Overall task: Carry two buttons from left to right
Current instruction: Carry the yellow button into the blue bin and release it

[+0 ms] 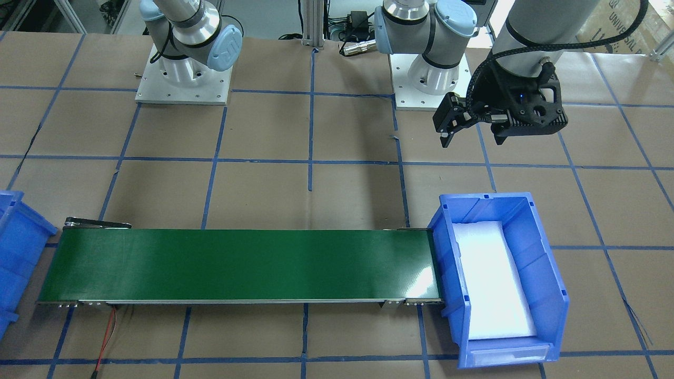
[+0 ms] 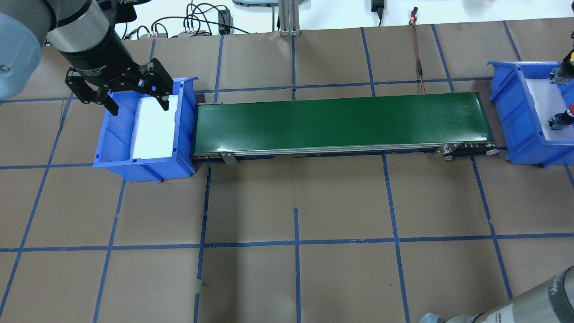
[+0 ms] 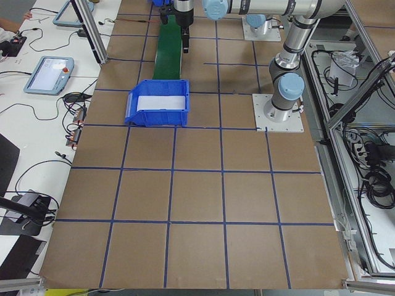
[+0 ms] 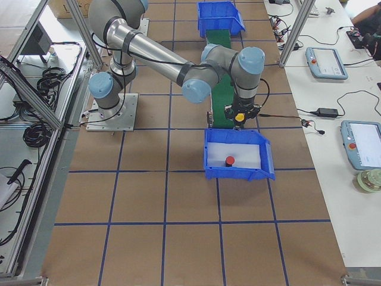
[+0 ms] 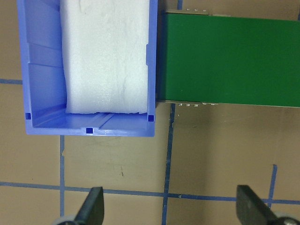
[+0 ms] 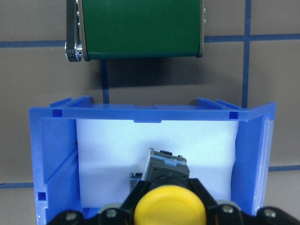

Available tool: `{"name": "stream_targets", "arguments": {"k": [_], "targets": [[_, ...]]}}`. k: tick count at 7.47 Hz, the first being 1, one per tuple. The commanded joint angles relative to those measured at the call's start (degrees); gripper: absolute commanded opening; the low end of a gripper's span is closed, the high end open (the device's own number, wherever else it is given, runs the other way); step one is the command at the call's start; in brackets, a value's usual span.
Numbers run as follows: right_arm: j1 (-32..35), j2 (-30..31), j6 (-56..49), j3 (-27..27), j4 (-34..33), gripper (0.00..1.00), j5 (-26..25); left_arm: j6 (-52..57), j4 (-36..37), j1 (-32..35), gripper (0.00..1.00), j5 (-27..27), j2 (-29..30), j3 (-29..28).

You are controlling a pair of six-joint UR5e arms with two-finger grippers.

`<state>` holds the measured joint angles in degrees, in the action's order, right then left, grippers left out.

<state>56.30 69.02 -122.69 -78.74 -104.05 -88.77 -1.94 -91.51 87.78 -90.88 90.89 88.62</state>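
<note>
The yellow button (image 6: 171, 206) sits between the fingers of my right gripper (image 6: 169, 197), which is shut on it, its grey body pointing down over the white foam of the right blue bin (image 6: 56, 154). In the exterior right view that gripper (image 4: 240, 113) hangs over the bin's belt-side edge, and the red button (image 4: 229, 160) stands on the foam inside. The red button (image 2: 569, 110) also shows at the overhead view's right edge. My left gripper (image 5: 172, 208) is open and empty, hovering above the left blue bin (image 2: 116, 148), which holds only a white foam pad.
A green conveyor belt (image 2: 341, 121) runs between the two bins. A red wire (image 2: 417, 54) lies beyond the belt. Brown paper with blue tape lines covers the table. Tablets and cables lie on side benches in the side views.
</note>
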Motion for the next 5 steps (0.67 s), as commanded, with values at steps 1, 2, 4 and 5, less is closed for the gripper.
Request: {"name": "stream_targets", "arguments": {"k": [1,2,4,5], "targets": [[-1.71,-5.09,-2.64,-0.45,-3.15,0.04,3.84,0.0,-0.16,0.11,1.0,-0.34,-0.79,1.19],[-3.02,-8.43,-2.9,-0.45,-7.87,0.04,6.83,0.0,-0.34,0.02,1.0,-0.43,-1.5,1.98],[-3.48,-11.97,-4.22,-0.63,-9.24,0.04,7.65,4.1,0.36,-0.76,1.0,-0.35,-1.68,3.14],[-3.48,-12.33,-3.62,-1.32,-9.15,0.05,7.74,10.14,1.41,-1.12,1.0,-0.43,-1.42,2.52]]}}
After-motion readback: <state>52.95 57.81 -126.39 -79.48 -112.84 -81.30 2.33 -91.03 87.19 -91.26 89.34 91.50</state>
